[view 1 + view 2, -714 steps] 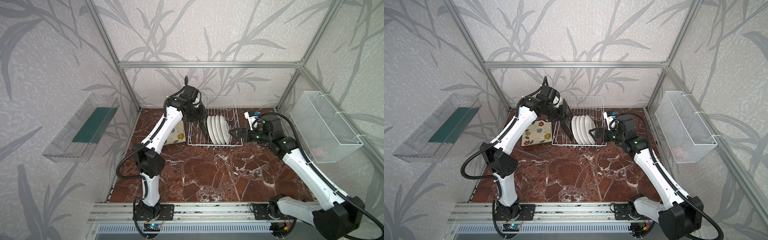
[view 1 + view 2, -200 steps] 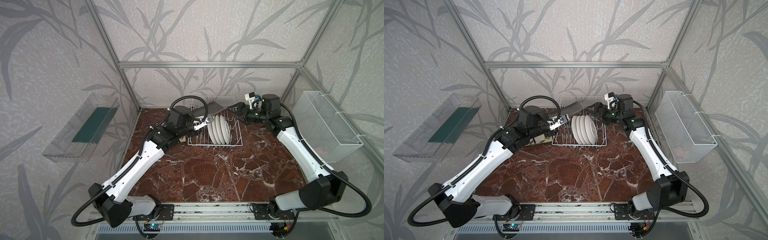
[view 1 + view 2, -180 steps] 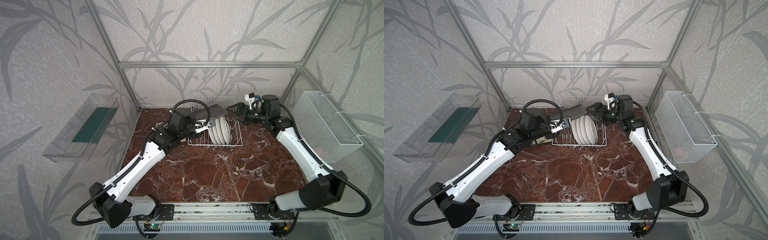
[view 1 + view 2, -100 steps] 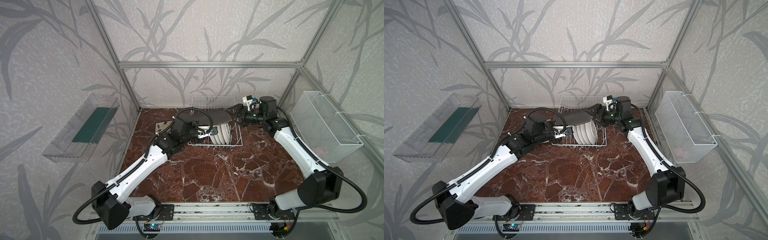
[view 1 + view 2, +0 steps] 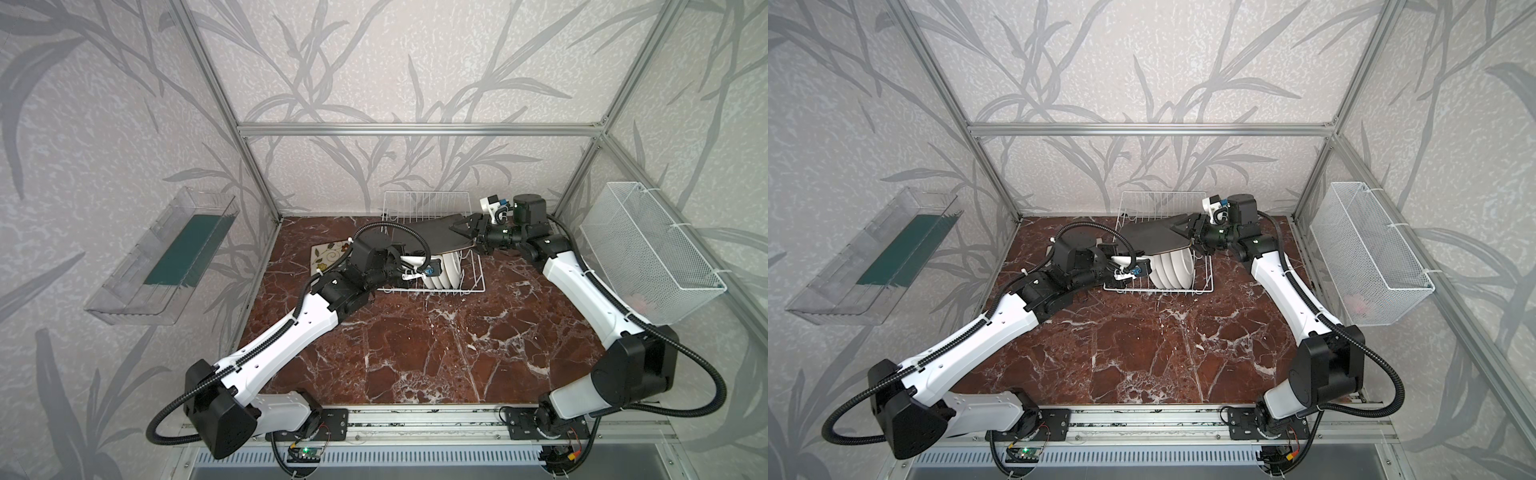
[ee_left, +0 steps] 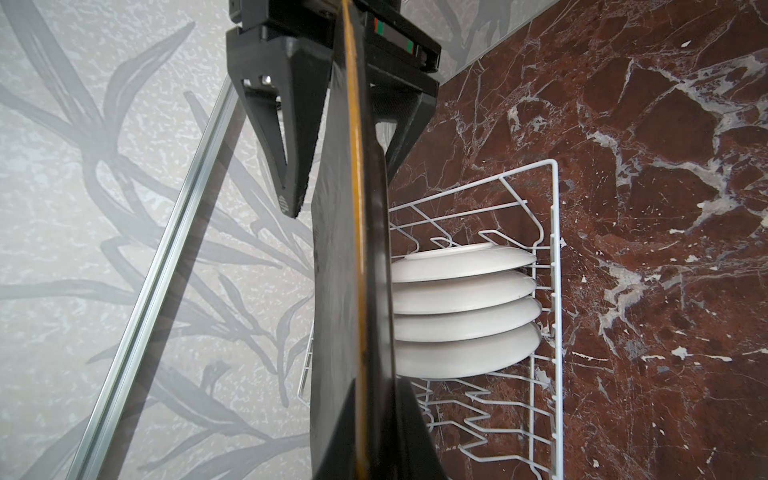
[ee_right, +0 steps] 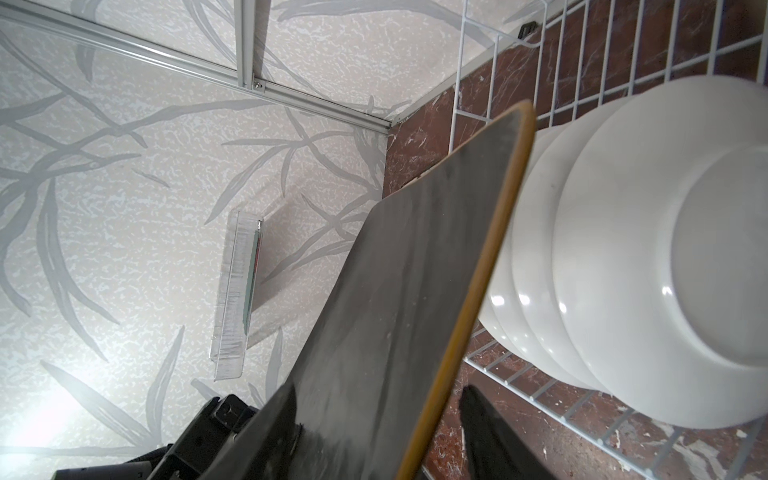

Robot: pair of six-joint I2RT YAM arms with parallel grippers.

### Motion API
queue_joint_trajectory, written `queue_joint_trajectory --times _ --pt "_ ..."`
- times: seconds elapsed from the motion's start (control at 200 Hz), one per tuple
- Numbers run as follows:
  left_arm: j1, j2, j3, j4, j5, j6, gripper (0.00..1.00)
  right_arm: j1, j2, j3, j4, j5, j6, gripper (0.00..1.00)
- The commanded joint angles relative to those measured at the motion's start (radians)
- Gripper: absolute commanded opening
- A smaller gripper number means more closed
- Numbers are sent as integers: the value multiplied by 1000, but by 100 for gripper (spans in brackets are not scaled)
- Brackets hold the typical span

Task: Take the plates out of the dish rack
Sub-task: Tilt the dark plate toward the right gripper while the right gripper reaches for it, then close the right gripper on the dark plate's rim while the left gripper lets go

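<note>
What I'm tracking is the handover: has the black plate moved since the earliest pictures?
Yes. The black plate has risen from the left end of the dish rack and now lies nearly flat above the white plates.

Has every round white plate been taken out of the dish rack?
No, the left wrist view shows four round white plates standing on edge side by side in the dish rack.

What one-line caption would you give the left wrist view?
Edge-on black plate, right hand straddling its far rim, four white plates standing in the dish rack.
</note>
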Motion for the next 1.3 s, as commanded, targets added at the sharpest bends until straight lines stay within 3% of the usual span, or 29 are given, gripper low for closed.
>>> queue_joint_trajectory --times 0.0,0.165,0.4,0.755,0.925,1.03,1.07,1.13,1.17,1.294 --pt "-5 -82 20 205 18 73 0 -4 18 20 -16 -42 4 59" --pt "-6 -85 4 206 16 136 0 -5 27 14 -23 -52 -9 47" --pt "-5 -81 -36 268 4 149 0 -1 36 6 -23 -77 -10 42" --pt "-6 -79 -56 293 -20 133 0 0 34 2 8 -109 -9 16" --pt "-5 -71 -58 291 -34 117 6 -1 21 -25 81 -115 31 0" --pt "-5 -64 -58 290 -40 99 8 -2 14 -41 122 -109 55 0" --pt "-4 -61 -59 292 -46 91 16 -2 9 -44 135 -105 64 0" --pt "-3 -54 -59 291 -51 66 46 -3 1 -51 158 -95 81 0" --pt "-4 -54 -64 294 -54 49 59 -6 -5 -59 184 -93 99 0" --pt "0 -50 -72 289 -58 32 77 -35 -8 -97 318 -113 206 0"
